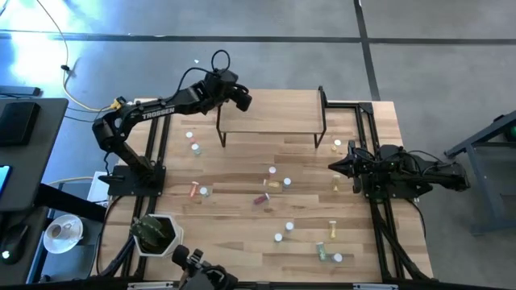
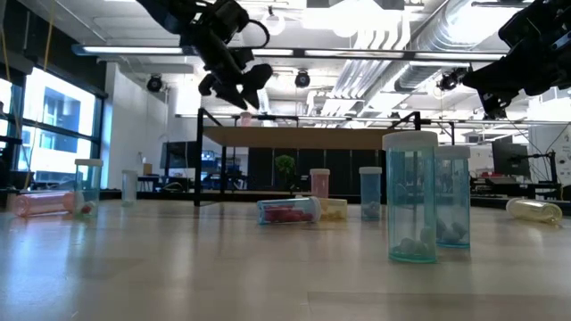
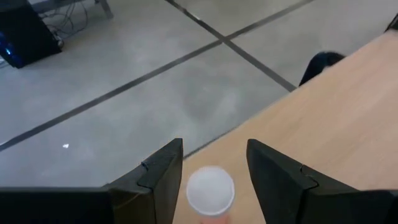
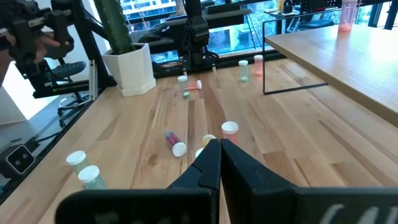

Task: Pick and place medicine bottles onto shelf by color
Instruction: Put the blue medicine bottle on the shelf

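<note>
A pink medicine bottle with a white cap [image 3: 210,190] stands upright on the shelf [image 1: 270,113], close to its far left corner. My left gripper [image 3: 214,146] hovers over that corner [image 1: 242,98], open. One finger stands on each side of the cap with a gap on both sides, so it touches nothing. In the low view the left gripper [image 2: 239,89] sits just above the small pink bottle [image 2: 245,119] on the shelf top [image 2: 303,138]. My right gripper [image 1: 334,165] waits shut at the table's right side, fingertips together [image 4: 219,155].
Several bottles stand or lie across the tabletop: a pair near the left arm [image 1: 193,143], a cluster at the middle [image 1: 272,184], more toward the near right [image 1: 329,251]. A white pot with a plant [image 1: 153,234] stands at the near left corner.
</note>
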Available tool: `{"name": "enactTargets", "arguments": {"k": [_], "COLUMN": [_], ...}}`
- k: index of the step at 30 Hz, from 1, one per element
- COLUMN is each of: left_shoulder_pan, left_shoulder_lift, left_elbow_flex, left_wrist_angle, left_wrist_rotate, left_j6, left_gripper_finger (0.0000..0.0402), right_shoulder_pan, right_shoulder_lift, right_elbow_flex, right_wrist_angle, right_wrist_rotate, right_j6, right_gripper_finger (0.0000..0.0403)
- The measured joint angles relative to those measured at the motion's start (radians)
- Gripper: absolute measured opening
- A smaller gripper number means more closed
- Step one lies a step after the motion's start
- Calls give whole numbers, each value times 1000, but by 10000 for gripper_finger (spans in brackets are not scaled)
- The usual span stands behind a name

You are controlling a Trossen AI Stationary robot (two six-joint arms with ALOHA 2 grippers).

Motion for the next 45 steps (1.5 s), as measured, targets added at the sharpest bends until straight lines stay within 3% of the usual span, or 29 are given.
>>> {"name": "enactTargets", "arguments": {"k": [7,16,20,28,45], "left_shoulder_pan": [-4,-57,-115,-225,-527], "left_shoulder_lift": [-25,-91,-107,-122,-187], "left_elbow_flex": [44,48,37,-116,-344], "left_wrist_angle": [-10,-13,-4,112,435], "left_wrist_rotate": [5,223,270,328,294], "left_j6": [41,145,168,121,27], "left_gripper_finger": [170,170,170,170,170], "right_shoulder_pan": [0,0,0,0,0], "right_shoulder_lift": [0,0,0,0,0], "right_elbow_flex": [0,0,0,0,0], "right_wrist_angle": [0,0,0,0,0], "right_wrist_rotate": [0,0,0,0,0], "right_j6": [0,0,0,0,0], "right_gripper_finger": [0,0,0,0,0]}}
